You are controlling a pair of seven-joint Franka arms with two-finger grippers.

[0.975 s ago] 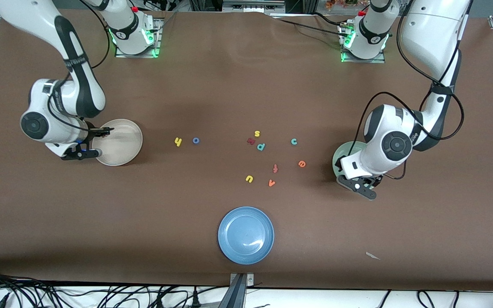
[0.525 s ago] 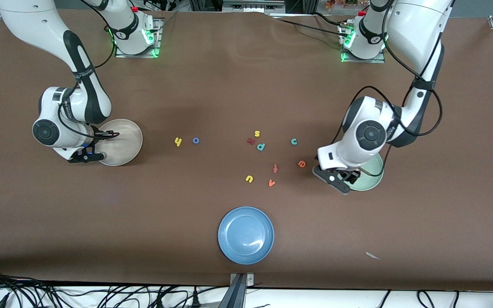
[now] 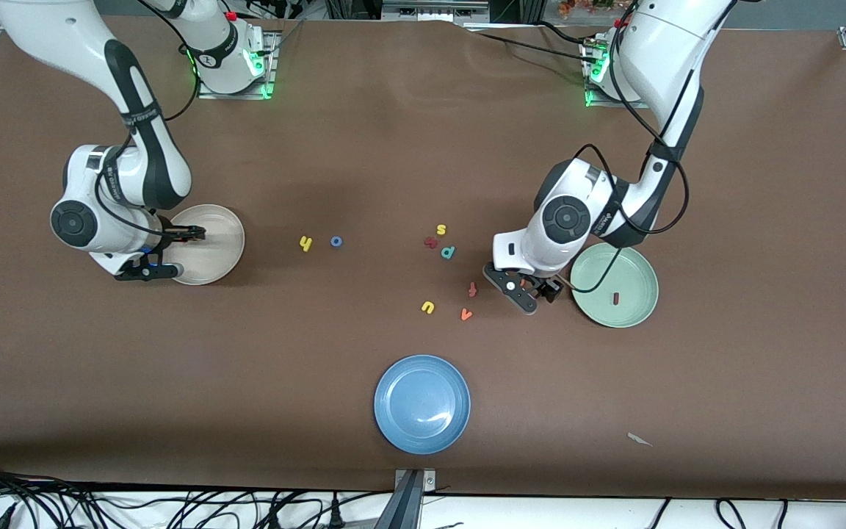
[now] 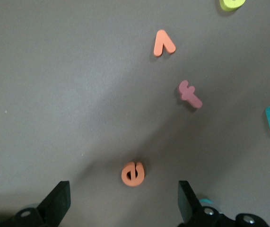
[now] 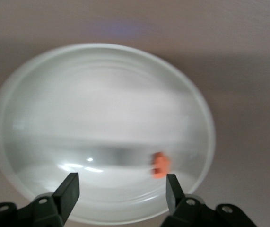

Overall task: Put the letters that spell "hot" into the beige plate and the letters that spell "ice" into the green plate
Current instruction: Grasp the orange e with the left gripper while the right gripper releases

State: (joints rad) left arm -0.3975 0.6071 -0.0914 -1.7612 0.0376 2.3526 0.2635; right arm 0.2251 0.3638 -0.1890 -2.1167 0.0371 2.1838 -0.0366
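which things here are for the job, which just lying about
Job: round beige plate holding orange foam t; pale green plate holding dark red foam i; yellow h; blue ring o; orange e.
Lying about: blue plate; yellow s; yellow u; teal p; salmon f; orange v.

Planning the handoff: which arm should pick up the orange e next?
The left. Its open hand hangs right over the orange e, beside the green plate. The right hand, open, is over the beige plate.
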